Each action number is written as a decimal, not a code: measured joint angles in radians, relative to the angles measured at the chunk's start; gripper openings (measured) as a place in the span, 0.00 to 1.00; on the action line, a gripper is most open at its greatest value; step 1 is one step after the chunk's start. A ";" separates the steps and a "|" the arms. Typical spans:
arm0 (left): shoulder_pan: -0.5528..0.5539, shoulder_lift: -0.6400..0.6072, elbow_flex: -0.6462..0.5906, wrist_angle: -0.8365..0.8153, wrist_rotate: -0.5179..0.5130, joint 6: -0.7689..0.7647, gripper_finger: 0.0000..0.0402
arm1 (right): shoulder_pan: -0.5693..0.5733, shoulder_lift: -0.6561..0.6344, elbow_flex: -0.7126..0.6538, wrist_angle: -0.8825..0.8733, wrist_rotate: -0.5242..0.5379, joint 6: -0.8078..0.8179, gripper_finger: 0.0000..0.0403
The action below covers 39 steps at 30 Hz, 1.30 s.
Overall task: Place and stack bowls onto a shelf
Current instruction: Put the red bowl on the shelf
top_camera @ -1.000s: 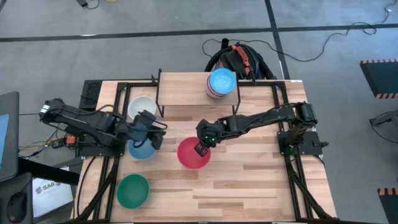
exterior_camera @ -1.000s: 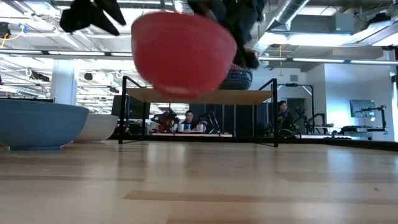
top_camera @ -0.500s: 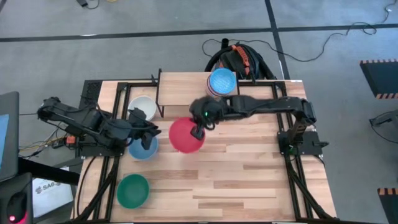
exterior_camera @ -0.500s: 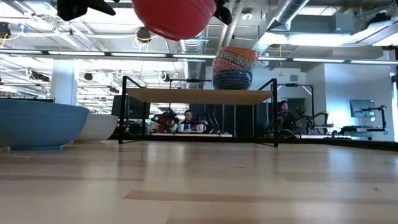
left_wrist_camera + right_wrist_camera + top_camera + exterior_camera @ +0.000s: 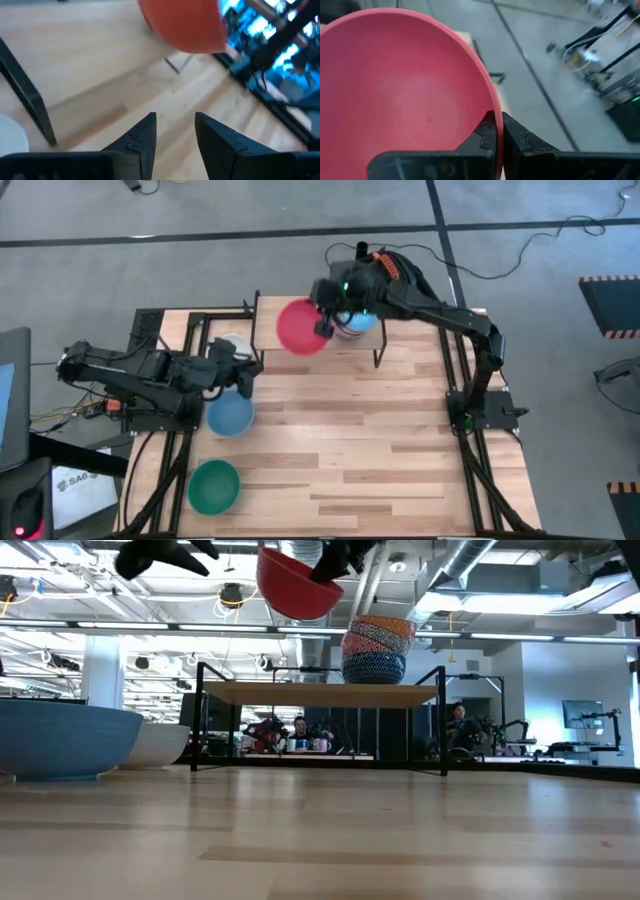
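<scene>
Right gripper (image 5: 323,327) pinches the rim of the round red bowl (image 5: 301,328): in the right wrist view the two dark fingers (image 5: 487,134) close on the rim with only the bowl wall between them, the bowl's hollow lying to one side of the claw. High view: the bowl hangs over the low light-wood shelf on black legs (image 5: 290,358), above the shelf's middle portion, just beside the stack of bowls (image 5: 358,318) standing at the shelf's right end. Low view: red bowl (image 5: 298,582) is well above the shelf board (image 5: 320,694), tilted, and higher than the top of the stack (image 5: 377,650). Clear air shows between bowl and board. The shelf's left and middle portions are bare.

Left gripper (image 5: 238,371) is over the table's left side, between the white round bowl (image 5: 232,346) beside the shelf's left legs and the light blue round bowl (image 5: 230,414) nearer the front. Its fingers (image 5: 139,141) stand slightly apart, holding nothing. A black shelf leg (image 5: 27,97) and the red bowl (image 5: 182,22) show beyond them in the left wrist view.

The green round bowl (image 5: 214,486) sits near the front left corner of the wooden tabletop (image 5: 400,450), well apart from both grippers. The tabletop's centre and right side are open.
</scene>
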 joint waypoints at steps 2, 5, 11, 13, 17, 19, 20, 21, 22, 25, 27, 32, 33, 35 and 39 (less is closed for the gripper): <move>0.043 0.008 0.000 0.035 0.003 0.030 0.30 | -0.042 0.000 0.000 0.035 -0.033 -0.043 0.07; 0.110 0.024 0.002 0.088 0.018 0.057 0.30 | -0.091 0.020 0.003 0.096 -0.082 -0.092 0.07; 0.185 0.056 0.000 0.101 0.050 0.067 0.30 | -0.146 0.103 0.037 0.117 -0.112 -0.174 0.07; 0.194 0.065 0.001 0.113 0.054 0.064 0.30 | -0.156 0.133 0.066 0.110 -0.119 -0.174 0.07; 0.199 0.068 0.000 0.113 0.062 0.048 0.30 | -0.175 0.200 0.154 0.112 -0.156 -0.171 0.07; 0.199 0.069 0.000 0.105 0.069 0.041 0.30 | -0.185 0.233 0.204 0.118 -0.159 -0.172 0.07; 0.199 0.069 0.000 0.106 0.070 0.041 0.30 | -0.187 0.251 0.229 0.113 -0.160 -0.172 0.07; 0.199 0.068 0.000 0.107 0.071 0.041 0.30 | -0.188 0.269 0.258 0.107 -0.160 -0.172 0.07; 0.199 0.068 0.000 0.107 0.073 0.041 0.30 | -0.188 0.285 0.282 0.094 -0.159 -0.173 0.07; 0.199 0.068 0.000 0.105 0.078 0.040 0.30 | -0.186 0.338 0.349 0.060 -0.164 -0.177 0.07; 0.199 0.068 0.000 0.105 0.088 0.039 0.30 | -0.186 0.367 0.377 0.013 -0.164 -0.177 0.07; 0.199 0.068 0.000 0.087 0.109 0.039 0.30 | -0.191 0.397 0.377 -0.071 -0.164 -0.170 0.07; 0.199 0.068 0.000 0.080 0.111 0.039 0.30 | -0.191 0.397 0.377 -0.080 -0.164 -0.170 0.07; 0.199 0.068 0.000 0.070 0.111 0.039 0.30 | -0.190 0.395 0.378 -0.099 -0.165 -0.170 0.07; 0.199 0.068 0.000 0.067 0.111 0.042 0.30 | -0.189 0.395 0.378 -0.115 -0.165 -0.170 0.07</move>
